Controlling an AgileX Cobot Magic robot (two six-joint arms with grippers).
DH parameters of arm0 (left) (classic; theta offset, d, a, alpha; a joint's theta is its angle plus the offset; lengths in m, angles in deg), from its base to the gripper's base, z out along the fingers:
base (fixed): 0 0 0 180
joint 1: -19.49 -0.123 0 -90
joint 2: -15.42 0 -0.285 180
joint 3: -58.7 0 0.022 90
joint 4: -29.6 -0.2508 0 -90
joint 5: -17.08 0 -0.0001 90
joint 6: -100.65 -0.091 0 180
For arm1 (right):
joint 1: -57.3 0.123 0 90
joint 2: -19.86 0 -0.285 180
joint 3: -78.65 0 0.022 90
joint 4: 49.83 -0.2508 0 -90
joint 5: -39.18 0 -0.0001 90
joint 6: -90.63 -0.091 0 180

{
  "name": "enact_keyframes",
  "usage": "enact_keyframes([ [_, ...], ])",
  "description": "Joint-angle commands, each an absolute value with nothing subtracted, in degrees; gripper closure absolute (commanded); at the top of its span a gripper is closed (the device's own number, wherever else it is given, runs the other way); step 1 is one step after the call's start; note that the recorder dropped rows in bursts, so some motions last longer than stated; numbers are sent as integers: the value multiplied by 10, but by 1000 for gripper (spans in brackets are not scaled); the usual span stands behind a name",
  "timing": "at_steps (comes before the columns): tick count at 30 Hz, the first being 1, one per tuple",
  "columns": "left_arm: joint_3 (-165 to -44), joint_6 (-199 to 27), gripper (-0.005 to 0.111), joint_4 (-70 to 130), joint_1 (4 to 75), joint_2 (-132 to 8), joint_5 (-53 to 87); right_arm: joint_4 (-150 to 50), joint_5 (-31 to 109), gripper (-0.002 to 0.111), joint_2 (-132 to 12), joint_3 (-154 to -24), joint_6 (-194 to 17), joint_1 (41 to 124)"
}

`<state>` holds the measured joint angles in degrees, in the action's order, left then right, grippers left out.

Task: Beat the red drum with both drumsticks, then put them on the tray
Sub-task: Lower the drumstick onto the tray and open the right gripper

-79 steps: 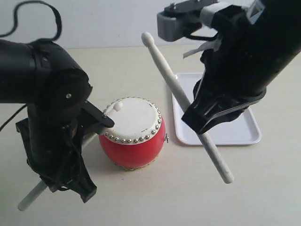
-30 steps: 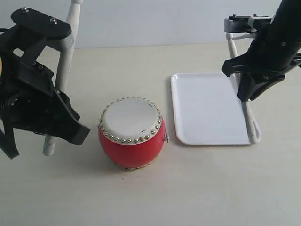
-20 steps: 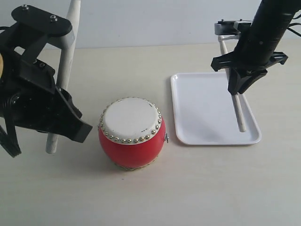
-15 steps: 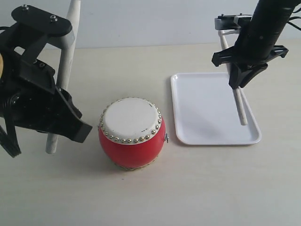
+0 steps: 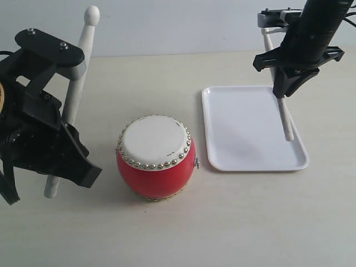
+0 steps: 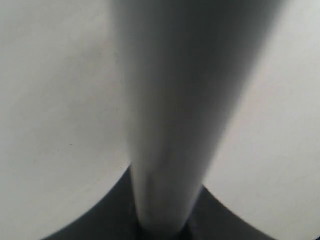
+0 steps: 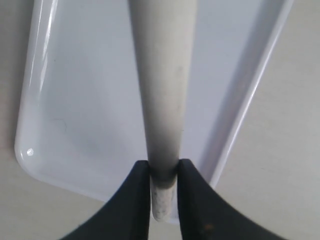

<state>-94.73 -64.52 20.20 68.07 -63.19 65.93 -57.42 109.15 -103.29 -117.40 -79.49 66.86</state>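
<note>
placing looks half begun: right fingers (image 7: 142, 195) clenched on one drumstick (image 7: 162, 90) slanting down to the right side of the tray (image 5: 245, 156), left fingers (image 6: 107, 227) clenched on the other drumstick (image 5: 75, 94), upright left of the red drum (image 5: 156, 157) mid-surface, neither stick released yet.

Left drumstick (image 6: 165, 115), a blurred close-up, far end beyond the left wrist view's edge
</note>
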Motion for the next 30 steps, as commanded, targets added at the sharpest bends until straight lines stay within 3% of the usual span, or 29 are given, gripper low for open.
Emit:
enact_keyframes([
  [1, -945, -641, 107, 200, 684, -629, 658, -578, 1091, 108, -1032, -1178, -806, 665],
  [30, -946, -643, 107, 197, 684, -629, 633, -571, 1080, 108, -1129, -1177, -826, 665],
])
